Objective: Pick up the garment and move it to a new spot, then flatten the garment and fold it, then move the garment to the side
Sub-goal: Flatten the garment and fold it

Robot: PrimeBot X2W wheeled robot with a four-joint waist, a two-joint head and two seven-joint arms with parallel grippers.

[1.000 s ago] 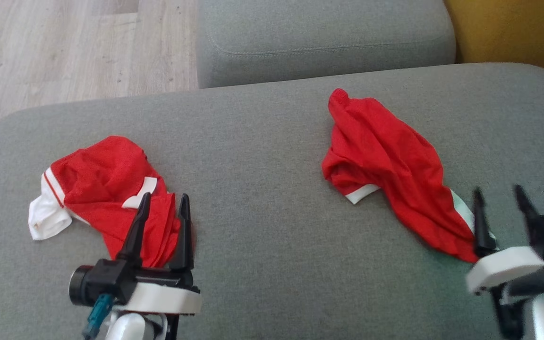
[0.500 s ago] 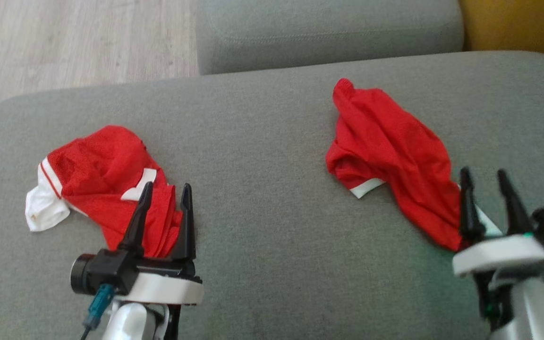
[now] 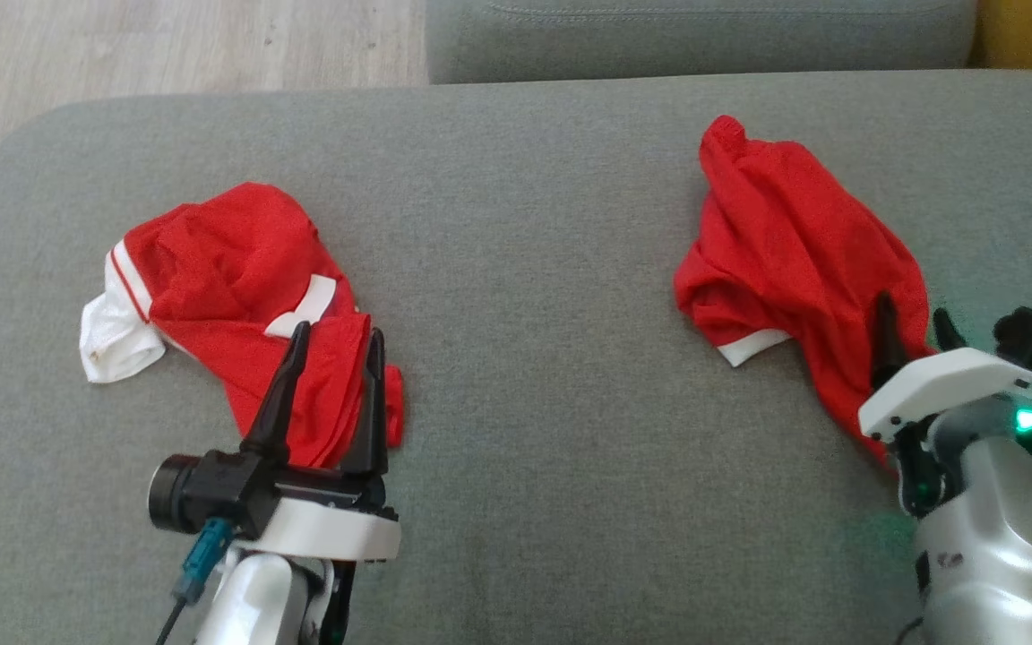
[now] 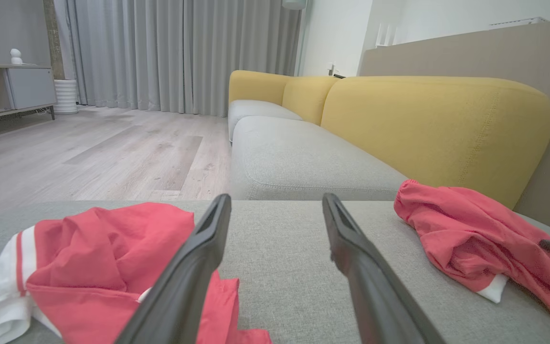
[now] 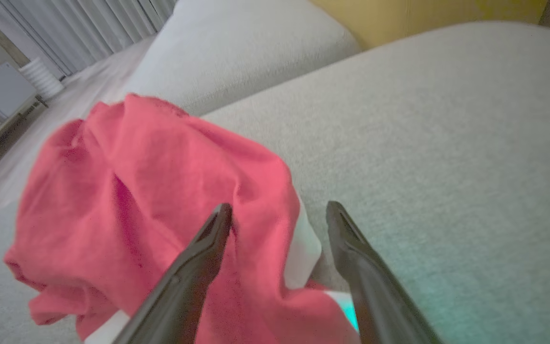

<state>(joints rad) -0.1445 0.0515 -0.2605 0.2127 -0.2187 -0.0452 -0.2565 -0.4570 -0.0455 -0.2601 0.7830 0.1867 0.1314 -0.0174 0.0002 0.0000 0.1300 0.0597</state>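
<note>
We see two red garments with white trim lying crumpled and well apart on the grey sofa seat (image 3: 525, 269). The left garment (image 3: 229, 260) sits towards the seat's left end, with a white sleeve poking out at its far left. The right garment (image 3: 794, 233) stretches in a long heap towards the right end.

Our left tool (image 3: 339, 330) hangs over the near edge of the left garment, its two fingers spread apart and gripping nothing. In the left wrist view, bare grey cushion shows between them.

Our right tool (image 3: 912, 306) is at the near end of the right garment, fingers likewise parted. In the right wrist view, one finger lies across the red cloth and a strip of white trim shows in the gap. We cannot tell whether the fingers touch the fabric.

A green light (image 3: 1028, 419) glows on the right wrist. Pale wooden floor (image 3: 167, 45) lies beyond the seat
</note>
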